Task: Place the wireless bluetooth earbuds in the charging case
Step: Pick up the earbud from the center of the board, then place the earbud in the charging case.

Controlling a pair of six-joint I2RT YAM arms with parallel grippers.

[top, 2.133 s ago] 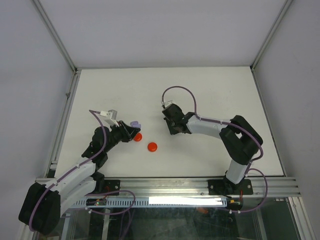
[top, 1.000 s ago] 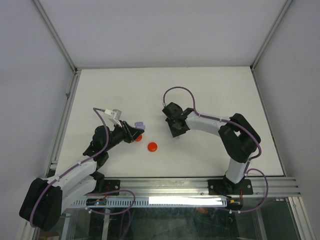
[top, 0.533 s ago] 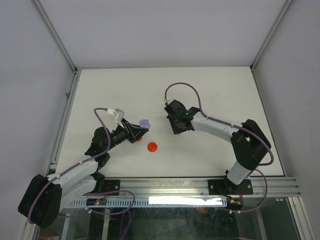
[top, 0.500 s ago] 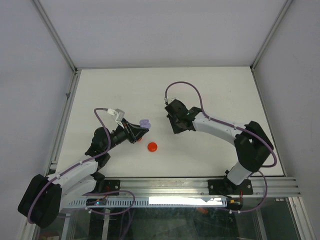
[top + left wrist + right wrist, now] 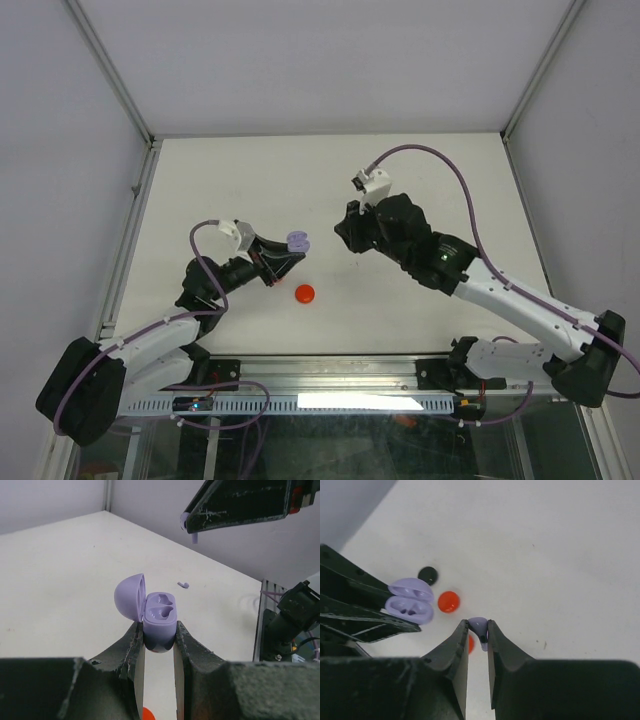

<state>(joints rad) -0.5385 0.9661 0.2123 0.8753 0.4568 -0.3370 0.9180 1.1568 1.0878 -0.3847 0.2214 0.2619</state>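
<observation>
The lavender charging case (image 5: 159, 615) stands open, lid (image 5: 129, 597) tipped back and both wells empty, and my left gripper (image 5: 159, 631) is shut on its base. From above, the case (image 5: 297, 241) hangs over the table left of centre. My right gripper (image 5: 478, 630) is shut on one pale lavender earbud (image 5: 479, 626), held in the air to the right of the case (image 5: 411, 605). The left wrist view has that gripper (image 5: 188, 524) high above the case, the earbud's stem (image 5: 193, 537) poking down. A second lavender earbud (image 5: 183, 584) lies on the table beyond the case.
A red disc (image 5: 305, 293) lies on the white table (image 5: 430, 170) below the case. The right wrist view also shows a black disc (image 5: 427, 573), a red disc (image 5: 448, 601) and a second red disc (image 5: 471, 644) half hidden behind my finger. Metal frame posts edge the table.
The right gripper has shut on the earbud and lifted it off the table, its arm swinging up. The left arm has raised the case and carried it right, toward the middle.
</observation>
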